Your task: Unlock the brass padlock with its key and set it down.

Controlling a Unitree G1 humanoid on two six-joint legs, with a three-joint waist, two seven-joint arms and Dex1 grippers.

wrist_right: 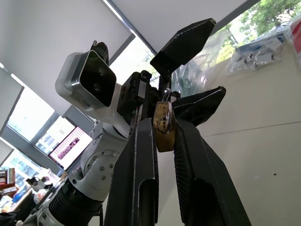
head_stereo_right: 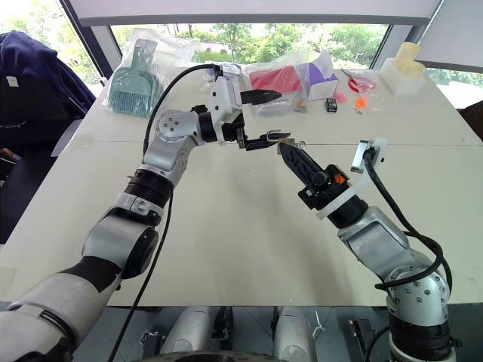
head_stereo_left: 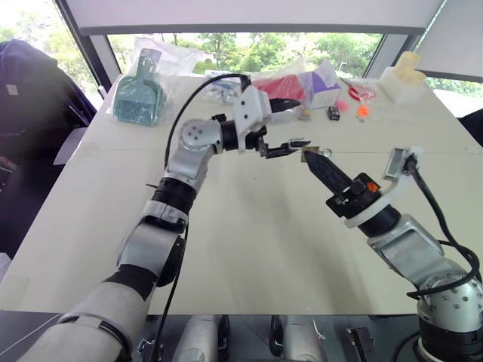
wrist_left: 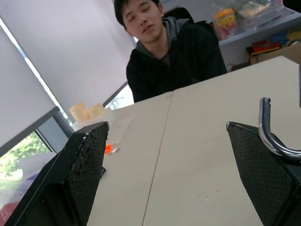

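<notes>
A cream table stands before bright windows with green trees outside.

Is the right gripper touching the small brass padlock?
Touching: the right wrist view shows the brass padlock clamped between the right gripper's two black fingers.

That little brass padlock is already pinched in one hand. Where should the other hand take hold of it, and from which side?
Probably the silvery shackle. The right hand is shut on the brass padlock body, leaving the shackle loop sticking out past its fingertips. The open left hand faces it from the robot's left and could close across that loop.
</notes>
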